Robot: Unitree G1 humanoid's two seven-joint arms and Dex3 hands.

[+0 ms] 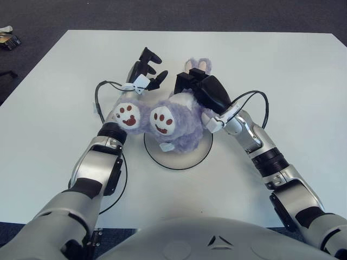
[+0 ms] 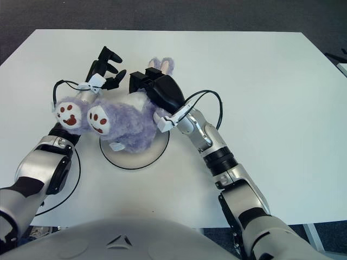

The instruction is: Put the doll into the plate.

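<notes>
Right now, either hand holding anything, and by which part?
Right hand grips the doll at its head end. Left hand is open, holding nothing.

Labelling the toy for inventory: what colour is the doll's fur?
Purple, or lavender; the doll has white foot soles with dark red paw prints. It shows best in the left eye view.

White table (image 1: 282, 70), round white plate (image 1: 179, 161) on it
</notes>
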